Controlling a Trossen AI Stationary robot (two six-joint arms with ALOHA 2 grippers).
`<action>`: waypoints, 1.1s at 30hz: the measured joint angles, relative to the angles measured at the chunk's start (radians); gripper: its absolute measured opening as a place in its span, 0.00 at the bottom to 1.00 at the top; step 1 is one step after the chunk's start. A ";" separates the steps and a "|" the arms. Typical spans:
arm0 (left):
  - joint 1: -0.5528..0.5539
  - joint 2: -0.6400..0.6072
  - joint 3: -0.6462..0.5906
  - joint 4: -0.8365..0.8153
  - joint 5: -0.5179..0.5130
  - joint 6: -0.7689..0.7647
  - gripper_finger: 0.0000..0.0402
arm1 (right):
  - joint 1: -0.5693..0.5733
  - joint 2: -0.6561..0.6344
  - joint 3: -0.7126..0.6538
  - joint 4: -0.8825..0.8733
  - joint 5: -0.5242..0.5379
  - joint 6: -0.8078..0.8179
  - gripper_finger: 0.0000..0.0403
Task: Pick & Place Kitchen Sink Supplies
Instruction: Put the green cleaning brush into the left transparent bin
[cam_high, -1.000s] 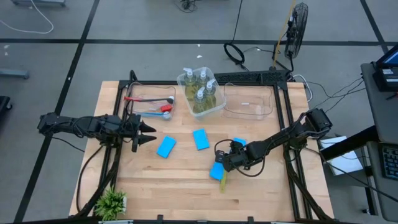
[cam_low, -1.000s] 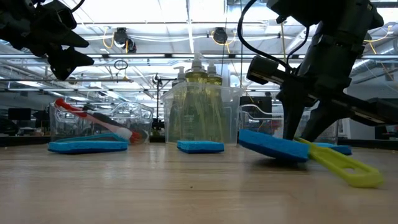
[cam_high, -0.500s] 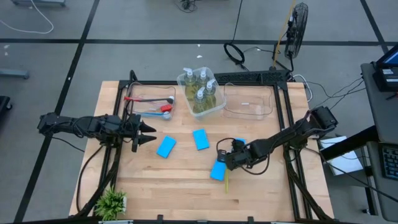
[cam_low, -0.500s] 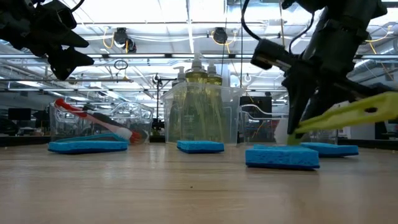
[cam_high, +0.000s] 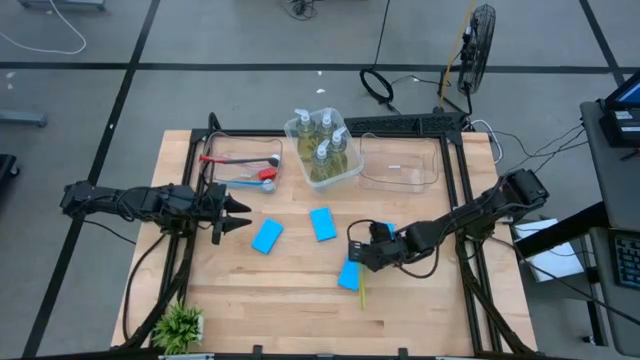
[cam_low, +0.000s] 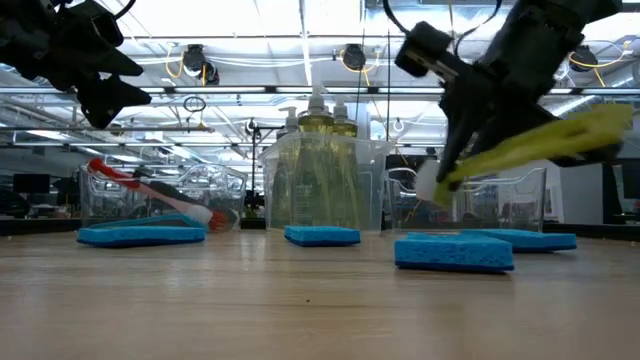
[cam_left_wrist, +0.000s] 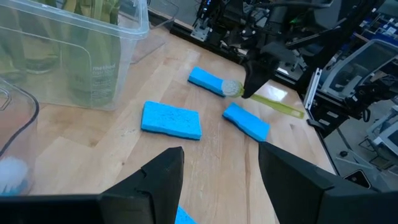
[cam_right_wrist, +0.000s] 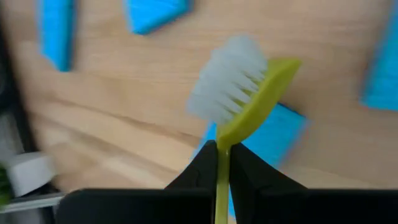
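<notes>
My right gripper (cam_high: 360, 256) hangs over the table's middle right, shut on a yellow-green dish brush (cam_low: 535, 148) with white bristles (cam_right_wrist: 227, 87). The brush hangs above a blue sponge (cam_high: 349, 275). Another sponge (cam_high: 384, 230) lies partly under the arm, and two more (cam_high: 267, 236) (cam_high: 322, 223) lie flat at mid-table. Pump bottles of yellowish soap (cam_high: 322, 150) stand in a clear bin at the back. A red and a blue brush (cam_high: 240, 170) lie in a bin at the back left. My left gripper (cam_high: 240, 213) hovers open at the left, holding nothing. My right gripper pinches the brush's thin neck (cam_right_wrist: 221, 155), just behind the bristle head, between its two fingers. The fingers slant down from the table's right. The brush is lifted clear and tilted, with its bristle head (cam_low: 430, 185) low and its handle end (cam_low: 612, 122) higher.
An empty clear bin (cam_high: 398, 162) stands at the back right, beside the bottle bin. A small green plant (cam_high: 180, 325) sits at the near left corner. Bare wood shows along the near edge. Black frame rails (cam_high: 455, 190) run down both sides of the table.
My right gripper has risen and rolled, lifting the yellow-green brush off the table. The brush's handle end, which lay on the wood, has swung up clear. The blue sponge that leaned on the brush has dropped flat.
</notes>
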 joint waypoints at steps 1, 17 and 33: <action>0.000 0.000 0.000 0.000 0.000 -0.001 0.52 | 0.000 -0.002 0.000 0.021 0.016 -0.013 0.02; 0.000 0.000 0.000 0.006 -0.017 -0.050 0.52 | -0.066 -0.003 0.002 0.512 0.219 -0.308 0.02; 0.000 0.000 0.000 0.027 -0.013 -0.162 0.52 | -0.186 -0.003 0.002 0.979 0.273 -0.776 0.02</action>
